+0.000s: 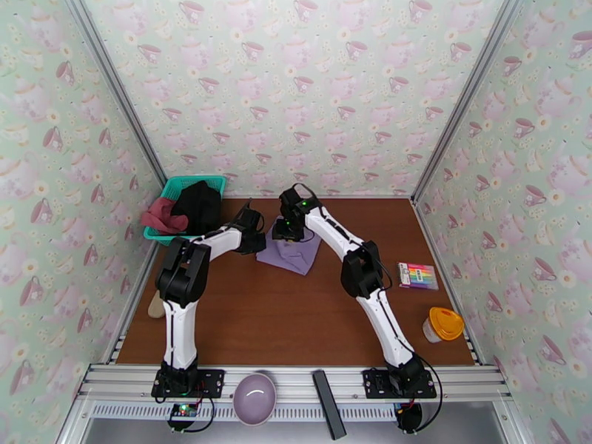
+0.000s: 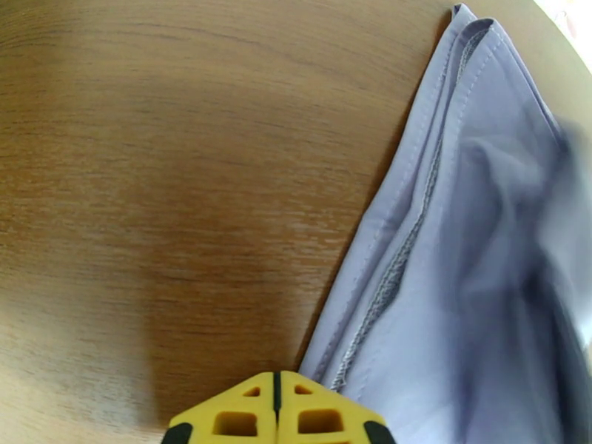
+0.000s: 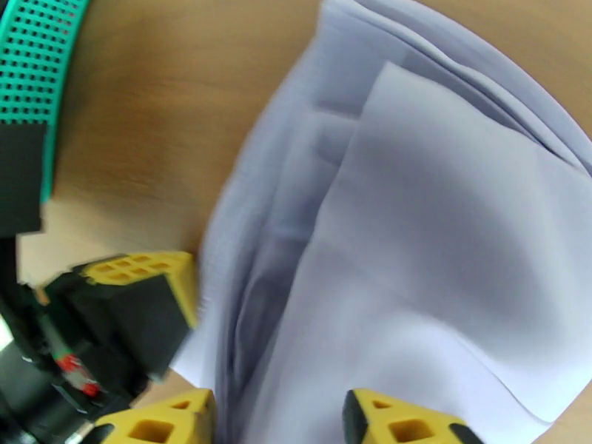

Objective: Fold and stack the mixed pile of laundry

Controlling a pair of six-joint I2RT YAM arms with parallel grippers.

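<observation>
Folding lavender cloth [image 1: 294,253], mid-rear table [image 1: 259,327] | right fingers [image 3: 403,419] parted over it, clamping nothing | left fingers [image 2: 237,419] closed beside its hem | black garment [image 1: 198,205], red top [image 1: 164,216] in teal basket [image 1: 214,179] | suggest: align edges, then press crease flat

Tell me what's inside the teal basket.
The basket holds a heaped black garment and, to its left, a red one. Anything beneath them, and the basket floor, is covered.
</observation>
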